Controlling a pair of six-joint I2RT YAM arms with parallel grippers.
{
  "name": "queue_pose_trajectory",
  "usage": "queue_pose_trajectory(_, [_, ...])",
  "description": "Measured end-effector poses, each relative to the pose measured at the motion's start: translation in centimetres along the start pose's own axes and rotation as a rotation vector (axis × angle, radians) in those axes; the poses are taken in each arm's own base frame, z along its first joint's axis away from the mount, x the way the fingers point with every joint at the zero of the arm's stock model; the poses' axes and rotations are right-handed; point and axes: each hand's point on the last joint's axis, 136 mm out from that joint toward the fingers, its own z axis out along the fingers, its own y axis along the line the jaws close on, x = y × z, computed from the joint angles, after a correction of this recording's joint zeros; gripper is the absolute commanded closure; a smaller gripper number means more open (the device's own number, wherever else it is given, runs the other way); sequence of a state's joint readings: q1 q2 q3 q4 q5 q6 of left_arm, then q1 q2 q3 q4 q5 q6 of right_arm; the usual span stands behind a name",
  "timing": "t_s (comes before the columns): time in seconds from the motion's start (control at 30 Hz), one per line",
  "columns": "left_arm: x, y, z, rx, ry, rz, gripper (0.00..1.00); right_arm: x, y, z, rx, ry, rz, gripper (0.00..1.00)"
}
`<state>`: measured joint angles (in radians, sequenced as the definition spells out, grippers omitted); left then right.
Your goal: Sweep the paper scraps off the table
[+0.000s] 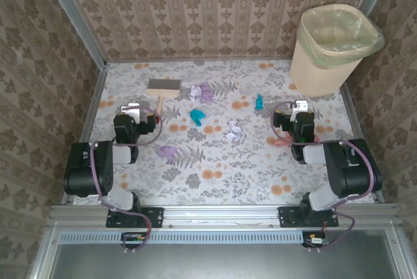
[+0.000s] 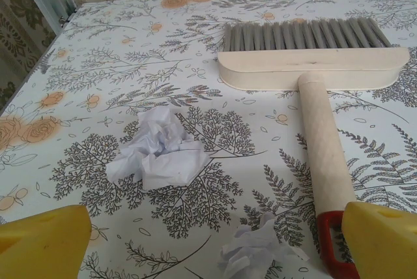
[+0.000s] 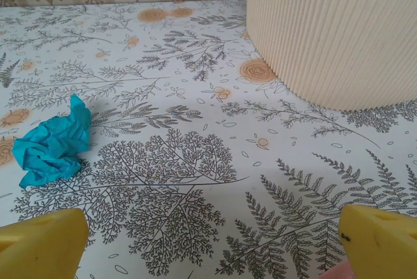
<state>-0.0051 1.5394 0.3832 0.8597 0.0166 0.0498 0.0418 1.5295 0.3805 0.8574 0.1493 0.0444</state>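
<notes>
Paper scraps (image 1: 197, 116), purple, teal and white, lie scattered across the tabletop (image 1: 221, 181); sweeping looks not yet begun. The brush (image 1: 163, 88) lies far left, its handle just beyond the left jaws, which are released and empty like the right jaws. The next move calls for grasping that handle. The lined bin (image 1: 332, 47), far right, shows no scraps inside.
</notes>
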Motion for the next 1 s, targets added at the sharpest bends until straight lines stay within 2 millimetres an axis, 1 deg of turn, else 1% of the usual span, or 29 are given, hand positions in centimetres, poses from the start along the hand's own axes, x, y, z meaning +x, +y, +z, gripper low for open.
queue_pose_trajectory(1.0, [-0.02,-0.2,0.0,0.013,-0.001,-0.001,0.0,0.0,0.0,0.0,0.0,0.0,0.0,0.0])
